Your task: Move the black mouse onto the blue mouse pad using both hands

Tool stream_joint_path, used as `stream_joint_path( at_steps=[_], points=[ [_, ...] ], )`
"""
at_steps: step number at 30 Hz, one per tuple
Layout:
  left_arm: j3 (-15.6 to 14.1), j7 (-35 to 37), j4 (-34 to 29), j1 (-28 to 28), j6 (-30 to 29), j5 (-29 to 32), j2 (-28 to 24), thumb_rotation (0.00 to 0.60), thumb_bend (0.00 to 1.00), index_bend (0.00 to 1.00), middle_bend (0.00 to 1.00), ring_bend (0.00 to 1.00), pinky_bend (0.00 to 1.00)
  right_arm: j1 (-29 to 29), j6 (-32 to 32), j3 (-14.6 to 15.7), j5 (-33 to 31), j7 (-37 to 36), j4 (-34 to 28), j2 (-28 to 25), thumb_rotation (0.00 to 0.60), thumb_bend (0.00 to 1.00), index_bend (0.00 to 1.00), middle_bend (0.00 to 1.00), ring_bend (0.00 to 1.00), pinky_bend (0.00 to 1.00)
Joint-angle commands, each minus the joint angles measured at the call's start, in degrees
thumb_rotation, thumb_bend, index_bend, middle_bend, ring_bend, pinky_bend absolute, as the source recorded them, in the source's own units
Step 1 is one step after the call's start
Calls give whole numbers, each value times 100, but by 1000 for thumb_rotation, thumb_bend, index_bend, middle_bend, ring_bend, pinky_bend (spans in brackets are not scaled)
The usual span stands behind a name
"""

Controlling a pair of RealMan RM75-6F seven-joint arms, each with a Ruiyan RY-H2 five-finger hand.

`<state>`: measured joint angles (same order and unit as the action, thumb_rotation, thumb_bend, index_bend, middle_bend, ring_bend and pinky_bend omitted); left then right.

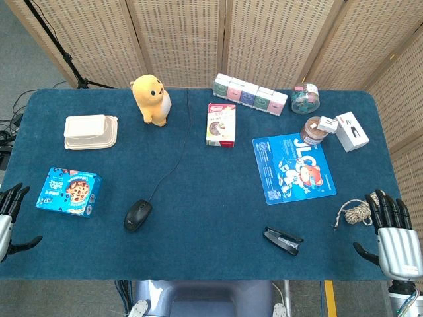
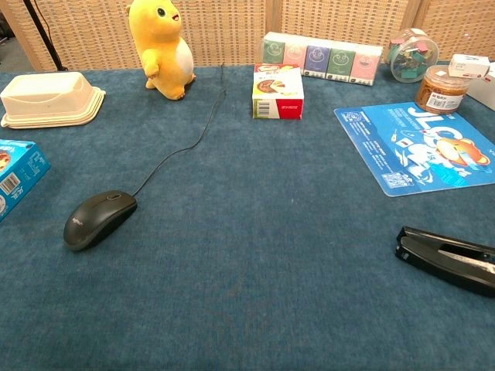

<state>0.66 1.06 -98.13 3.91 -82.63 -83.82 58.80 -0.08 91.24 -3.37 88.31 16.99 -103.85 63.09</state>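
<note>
- Your black mouse [image 1: 137, 214] sits on the counter [image 1: 198, 224] toward your left side, well apart from the blue mouse pad [image 1: 293, 168], which lies flat on the right half. That gap is why the task asks for both hands: neither one looks placed to cover the whole run alone.
- Mouse cable [image 1: 173, 158] trails from its nose up toward the far edge, passing between the yellow plush toy [image 1: 151, 99] and the small snack box [image 1: 221, 124]. It has slack curves, so it will probably drag along, but watch it near those two.
- Your left hand [image 1: 10, 218] rests at the near left corner, fingers apart, nothing in it. It is partly cut off by the frame edge, so treat that as likely, not certain. The chest view shows neither hand.
- Your right hand [image 1: 394, 238] waits at the near right corner, fingers spread, holding nothing, just beside the twine ball [image 1: 357, 212].
- Nothing started yet: mouse untouched, pad bare on top.
- Left hand is nearer the mouse, with the blue cookie box [image 1: 67, 191] between them, so come in from the near side.
- Black stapler [image 1: 284, 240] lies near the pad's front edge, and the brown-lidded jar [image 1: 316, 130] touches or overlaps its far corner. Set down mid-pad to miss both.
</note>
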Motion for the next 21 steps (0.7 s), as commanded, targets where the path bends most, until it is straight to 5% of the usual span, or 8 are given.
stream_joint_path(
  at_steps=[1, 13, 21],
  points=[
    [-4, -1, -1, 0, 3, -7, 1, 600, 46, 0, 0, 0, 0, -1, -5, 0, -1, -9, -4, -3, 600, 0, 0, 0, 0, 0],
    [-33, -66, 211, 231, 274, -263, 86, 600, 46, 0, 0, 0, 0, -14, -24, -23, -63, -126, -50, -48, 600, 0, 0, 0, 0, 0],
    [-55, -375, 2189, 1087, 376, -1708, 886, 600, 45, 0, 0, 0, 0, -17, -30, -56, -124, -188, -62, -73, 600, 0, 0, 0, 0, 0]
  ],
)
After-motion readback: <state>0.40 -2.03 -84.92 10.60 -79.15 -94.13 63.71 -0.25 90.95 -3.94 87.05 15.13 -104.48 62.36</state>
